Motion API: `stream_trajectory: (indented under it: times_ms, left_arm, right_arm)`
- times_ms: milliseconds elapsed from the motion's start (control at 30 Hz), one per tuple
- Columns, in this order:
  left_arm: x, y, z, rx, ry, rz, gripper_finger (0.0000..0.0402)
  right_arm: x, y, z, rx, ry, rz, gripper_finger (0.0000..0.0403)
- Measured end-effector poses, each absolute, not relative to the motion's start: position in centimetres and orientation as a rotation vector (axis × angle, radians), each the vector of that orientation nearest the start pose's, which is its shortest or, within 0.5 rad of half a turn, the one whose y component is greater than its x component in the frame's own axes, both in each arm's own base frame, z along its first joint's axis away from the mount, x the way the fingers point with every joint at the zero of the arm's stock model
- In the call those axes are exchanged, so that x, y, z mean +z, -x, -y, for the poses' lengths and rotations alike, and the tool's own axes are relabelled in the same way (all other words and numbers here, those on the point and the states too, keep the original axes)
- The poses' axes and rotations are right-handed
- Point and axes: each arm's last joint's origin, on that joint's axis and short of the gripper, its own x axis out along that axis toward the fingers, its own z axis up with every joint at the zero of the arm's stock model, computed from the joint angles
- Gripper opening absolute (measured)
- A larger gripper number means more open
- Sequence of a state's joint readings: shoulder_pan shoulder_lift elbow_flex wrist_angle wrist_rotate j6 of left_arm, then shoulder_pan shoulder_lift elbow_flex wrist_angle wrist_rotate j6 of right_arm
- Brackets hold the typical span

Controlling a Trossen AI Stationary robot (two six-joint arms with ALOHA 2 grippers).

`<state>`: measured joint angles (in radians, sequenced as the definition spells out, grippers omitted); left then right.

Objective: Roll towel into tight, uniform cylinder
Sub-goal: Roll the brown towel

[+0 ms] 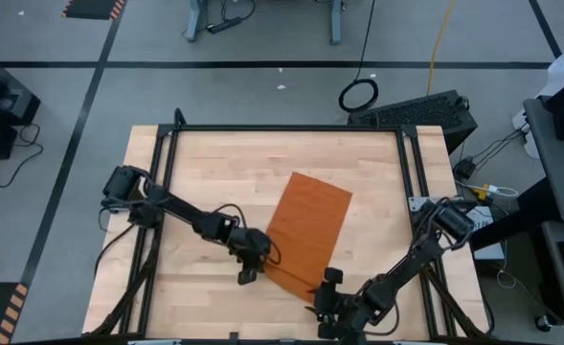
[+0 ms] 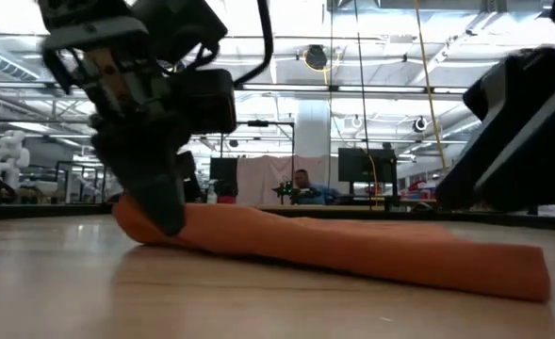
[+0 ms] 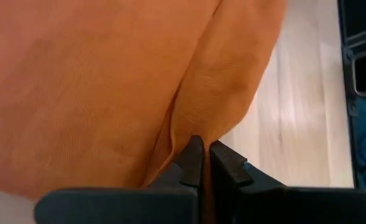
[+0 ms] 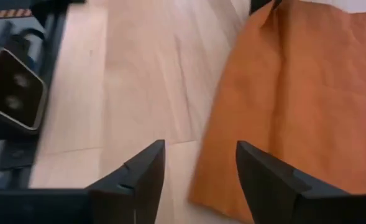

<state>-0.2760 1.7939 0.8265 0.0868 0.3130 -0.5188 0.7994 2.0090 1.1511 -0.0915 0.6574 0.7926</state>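
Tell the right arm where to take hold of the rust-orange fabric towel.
Probably the near corner of the rust-orange fabric towel, approached from the table's front edge. The left gripper already pinches the other near corner, and the open right gripper sits just beside this one.

Two dark, near-black jointed arms show in the high view, the left arm (image 1: 181,216) at centre left and the right arm (image 1: 411,264) at lower right, each with black cables looping beside its links. The left pincer (image 3: 201,158) has matte charcoal fingers tapering to blunt tips. The right pincer (image 4: 198,171) has wedge-shaped dark fingers with angular edges.
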Motion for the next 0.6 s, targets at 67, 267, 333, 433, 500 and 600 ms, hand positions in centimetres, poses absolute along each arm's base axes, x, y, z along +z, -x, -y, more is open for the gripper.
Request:
stream_trajectory:
  times_ms: [67,267,333,433,500,600]
  left_arm:
    - [12.0,-31.4,9.5,-0.300,0.491,-1.009,0.0017]
    - [12.0,-31.4,9.5,-0.299,0.492,-1.005,0.0017]
    - [12.0,-31.4,9.5,-0.299,0.492,-1.005,0.0017]
    - [12.0,-31.4,9.5,-0.297,0.491,-1.004,0.0017]
    - [12.0,-31.4,9.5,-0.296,0.490,-1.005,0.0017]
    - [12.0,-31.4,9.5,-0.291,0.486,-1.002,0.0017]
  right_arm:
    - [11.8,-28.5,-26.7,-0.166,-0.119,-0.697,0.0192]
    - [11.4,-28.8,-25.8,-0.244,-0.191,-0.722,0.0194]
    - [11.2,-28.9,-25.5,-0.248,-0.216,-0.756,0.0194]
    - [10.6,-29.3,-25.1,-0.243,-0.243,-0.804,0.0185]
    - [10.4,-29.7,-24.8,-0.233,-0.268,-0.825,0.0170]
    - [10.3,-30.0,-24.5,-0.244,-0.315,-0.846,0.0132]
